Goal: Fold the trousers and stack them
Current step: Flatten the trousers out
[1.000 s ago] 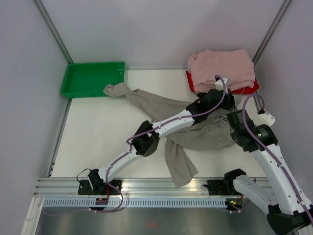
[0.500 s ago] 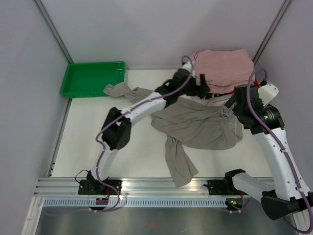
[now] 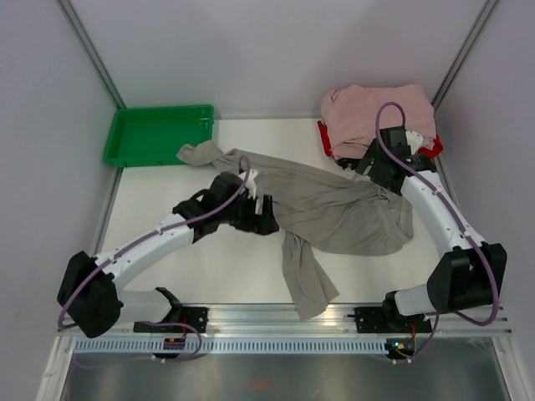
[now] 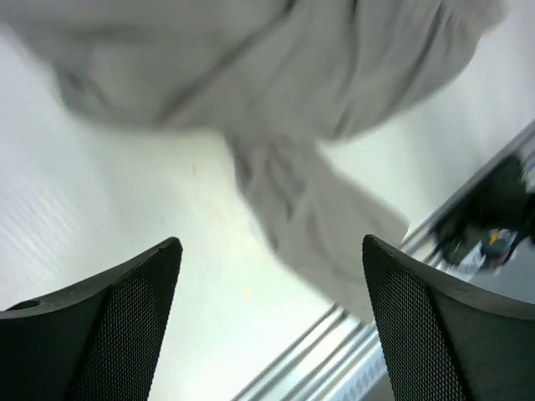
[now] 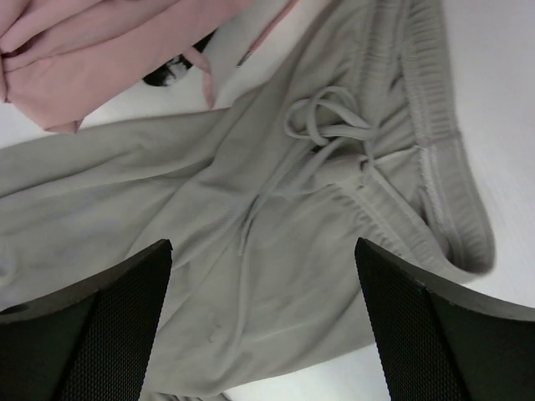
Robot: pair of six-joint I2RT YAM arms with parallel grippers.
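Left tool (image 4: 269,242) and right tool (image 5: 261,244), jaws wide apart, empty, near rumpled trousers (image 3: 334,213)

The trousers (image 3: 334,213) sprawl across the middle of the surface (image 3: 150,192), one leg reaching its near edge. A green tray (image 3: 159,134) blocks the far-left corner, pink garments (image 3: 376,113) the far-right; the near-right corner lies open.

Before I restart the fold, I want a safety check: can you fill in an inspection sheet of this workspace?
Surface: white table, no spills seen.
Job's things: trousers unfolded, crumpled mid-table, one leg reaching the near edge.
Clutter: pink garments piled far right; green tray far left.
Tools: left tool and right tool open, both empty.
Cables: purple cables along both arms, no snag seen.
Surroundings: grey walls, metal frame posts.
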